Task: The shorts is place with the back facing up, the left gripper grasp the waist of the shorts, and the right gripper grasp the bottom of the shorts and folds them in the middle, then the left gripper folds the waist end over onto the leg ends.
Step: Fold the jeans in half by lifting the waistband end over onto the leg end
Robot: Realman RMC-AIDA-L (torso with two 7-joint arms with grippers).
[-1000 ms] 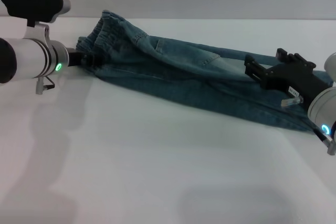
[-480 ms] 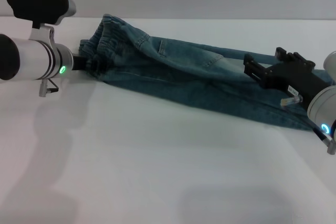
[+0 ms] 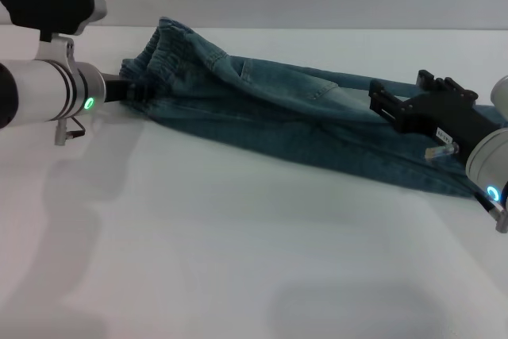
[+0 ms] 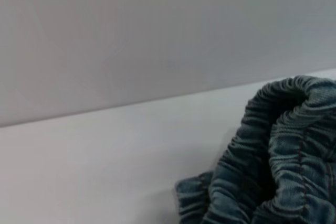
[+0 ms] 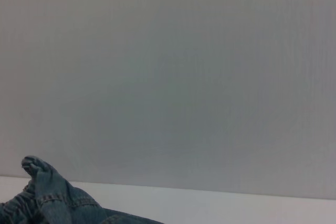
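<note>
The left tool (image 3: 136, 89), a black two-finger claw on a silver cylindrical arm with a green ring light, sits at the ruffled elastic waist of the shorts (image 3: 163, 57), still open but closing on the gathered band, which stands bunched and lifted off the white table (image 3: 238, 244) at that end. The long blue washed-denim shorts (image 3: 278, 121) lie stretched across the far half of the table, already doubled lengthwise, the waist at the robot's left and the leg ends (image 3: 460, 184) at its right. The right tool (image 3: 381, 105), a black blocky claw with a small white label, hovers over the legs just short of the hems; it is open and holds no cloth. The chief risk is the left grip itself: it may catch only the outer ruffles, so carrying the waist over toward the hems could let layers slip free and the fold fall open or skew. The right tool also stands in the waist's path; unless it clears away, cloth could drape over or snag on it.
</note>
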